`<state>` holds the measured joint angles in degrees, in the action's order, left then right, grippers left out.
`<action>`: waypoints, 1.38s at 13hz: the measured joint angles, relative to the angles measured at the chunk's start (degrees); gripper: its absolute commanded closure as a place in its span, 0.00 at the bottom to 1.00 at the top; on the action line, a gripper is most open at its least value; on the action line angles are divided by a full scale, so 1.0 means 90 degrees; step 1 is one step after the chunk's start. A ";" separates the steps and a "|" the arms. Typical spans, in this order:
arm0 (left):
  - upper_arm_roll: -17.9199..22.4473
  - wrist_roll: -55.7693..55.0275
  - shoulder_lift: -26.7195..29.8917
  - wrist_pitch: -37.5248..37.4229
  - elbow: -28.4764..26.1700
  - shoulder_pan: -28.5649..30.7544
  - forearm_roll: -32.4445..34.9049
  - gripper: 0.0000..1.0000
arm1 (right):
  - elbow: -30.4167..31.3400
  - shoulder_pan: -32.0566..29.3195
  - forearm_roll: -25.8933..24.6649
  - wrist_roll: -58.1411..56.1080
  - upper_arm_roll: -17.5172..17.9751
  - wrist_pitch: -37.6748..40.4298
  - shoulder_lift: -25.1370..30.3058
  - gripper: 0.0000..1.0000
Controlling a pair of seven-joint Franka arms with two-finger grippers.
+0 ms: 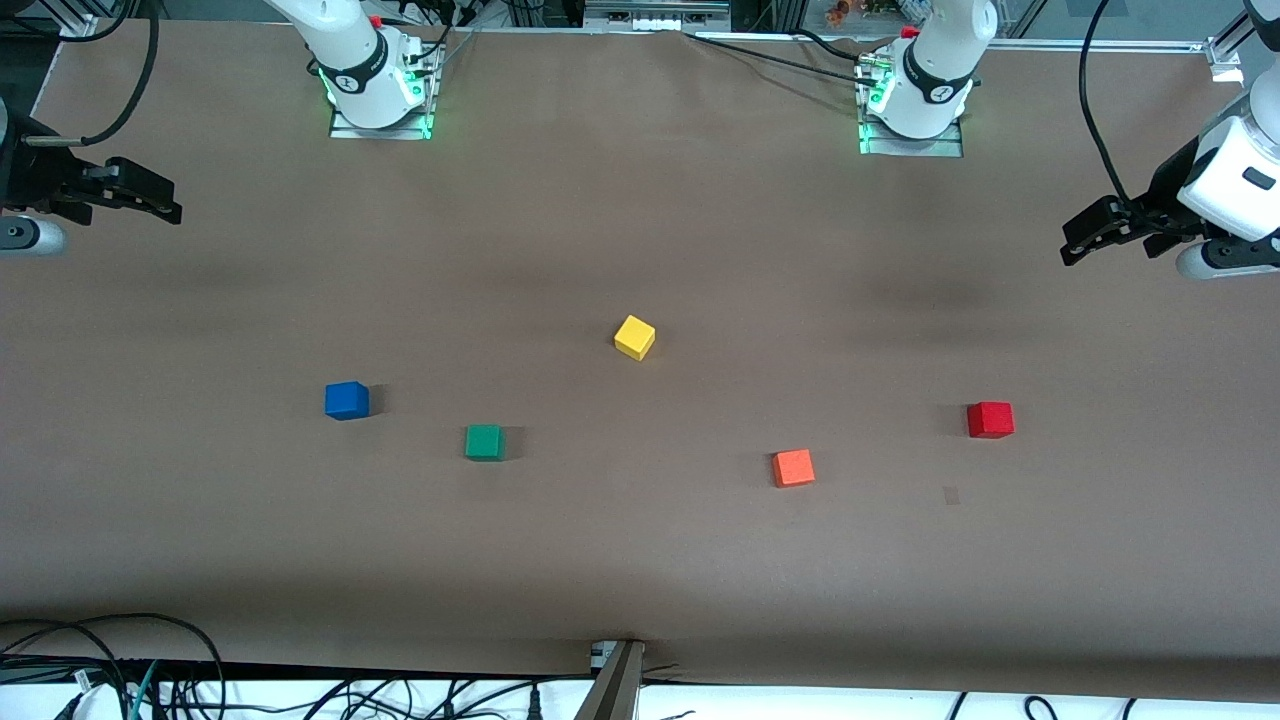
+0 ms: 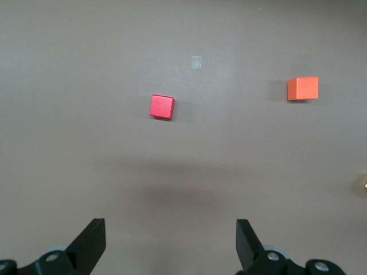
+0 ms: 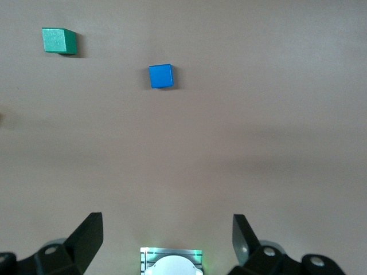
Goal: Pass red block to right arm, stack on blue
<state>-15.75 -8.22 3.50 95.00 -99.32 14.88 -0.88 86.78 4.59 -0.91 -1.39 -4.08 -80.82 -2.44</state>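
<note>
The red block point(image 1: 990, 420) sits on the brown table toward the left arm's end; it also shows in the left wrist view point(image 2: 162, 106). The blue cube point(image 1: 347, 400) sits toward the right arm's end and shows in the right wrist view point(image 3: 161, 75). My left gripper point(image 1: 1085, 235) hangs open and empty in the air over the left arm's end of the table, well apart from the red block; its jaws stand wide in its wrist view point(image 2: 171, 240). My right gripper point(image 1: 160, 195) hangs open and empty over the right arm's end point(image 3: 167, 235).
An orange cube point(image 1: 793, 467) lies beside the red block, a little nearer the front camera. A green cube point(image 1: 484, 442) lies beside the blue one. A yellow cube point(image 1: 634, 337) sits mid-table. Cables run along the table's front edge point(image 1: 640, 665).
</note>
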 measured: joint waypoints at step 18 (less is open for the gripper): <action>0.0007 0.1247 0.0181 -0.0114 0.0032 0.0362 -0.0001 0.00 | -0.0001 -0.0005 0.0000 0.0000 -0.0001 -0.0184 -0.0001 0.00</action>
<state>-15.69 3.01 5.13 93.97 -99.03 18.13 -0.89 86.78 4.54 -0.91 -1.39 -4.09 -82.48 -2.45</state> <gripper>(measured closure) 0.000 0.000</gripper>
